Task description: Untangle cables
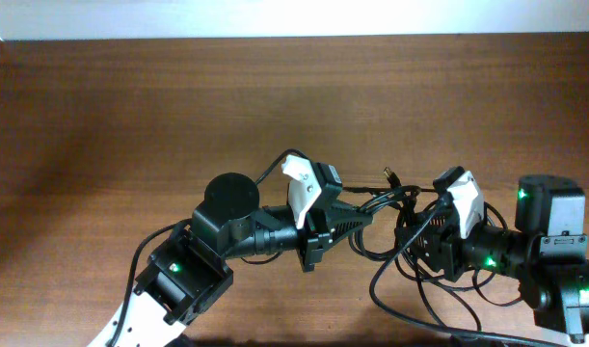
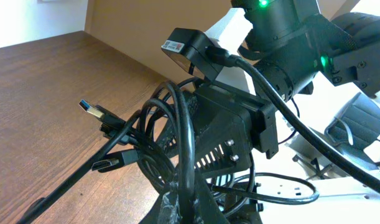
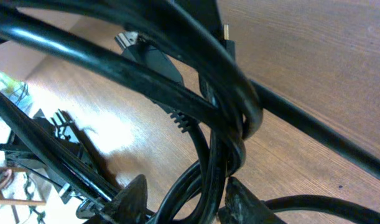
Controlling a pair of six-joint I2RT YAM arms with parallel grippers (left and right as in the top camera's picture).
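Observation:
The black cables [image 1: 395,204] hang in a tangled bunch between my two grippers above the wooden table [image 1: 130,116]. My left gripper [image 1: 360,218] is shut on a strand of the cables [image 2: 185,155]; its fingertips [image 2: 188,208] pinch the cord at the bottom of the left wrist view. A silver-tipped plug [image 2: 90,109] and a flat black plug [image 2: 106,165] stick out to the left. My right gripper [image 1: 416,231] has its fingers [image 3: 188,198] apart, with several looped strands [image 3: 221,118] between them. One plug [image 3: 132,42] points up left there.
The right arm's own thicker black wires [image 1: 439,313] loop over the table near the front right edge. The left arm's body [image 1: 193,265] takes up the front centre. The cable's plug end [image 1: 388,177] pokes toward the back.

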